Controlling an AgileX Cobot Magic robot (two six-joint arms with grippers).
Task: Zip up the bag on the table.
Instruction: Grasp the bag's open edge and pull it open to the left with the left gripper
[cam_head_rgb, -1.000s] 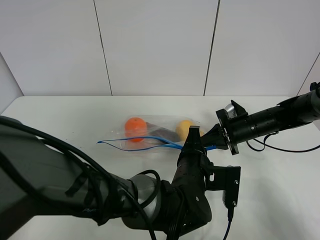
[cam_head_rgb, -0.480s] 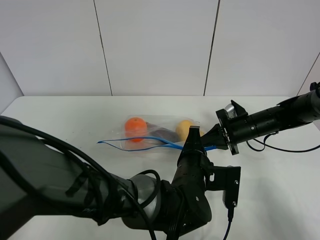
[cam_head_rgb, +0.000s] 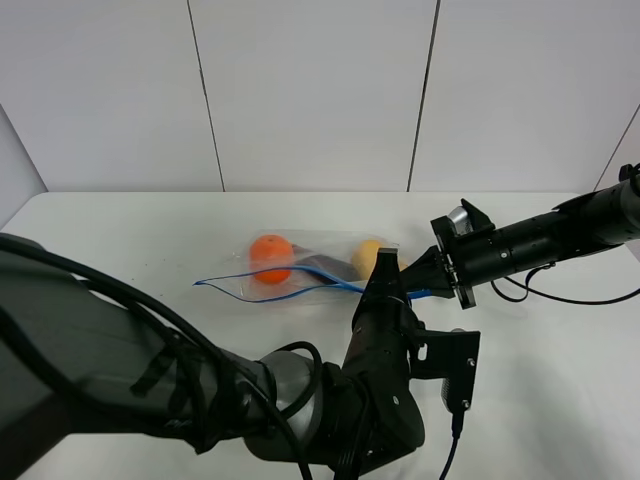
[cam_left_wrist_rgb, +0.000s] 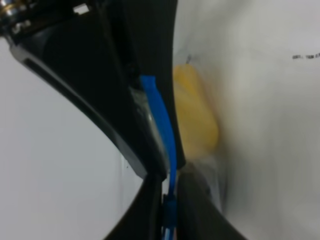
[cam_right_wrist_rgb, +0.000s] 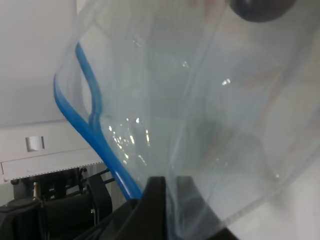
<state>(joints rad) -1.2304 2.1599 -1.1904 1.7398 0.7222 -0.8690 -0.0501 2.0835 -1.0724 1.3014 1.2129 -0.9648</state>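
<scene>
Exterior high shows the bag (cam_head_rgb: 310, 268) lying mid-way across the table (cam_head_rgb: 120, 230), mouth gaping. Left gripper (cam_left_wrist_rgb: 169, 200) is pinched tight on the blue zipper (cam_left_wrist_rgb: 160, 115), and right gripper (cam_right_wrist_rgb: 170, 195) clamps the bag's end by the yellow fruit (cam_head_rgb: 368, 255).

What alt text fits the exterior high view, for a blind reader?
Two black robot arms, left gripper and right gripper, pinch the right end of a clear bag lying on a white table. Its blue zipper strip gapes open; an orange fruit and a yellow fruit show inside.
</scene>
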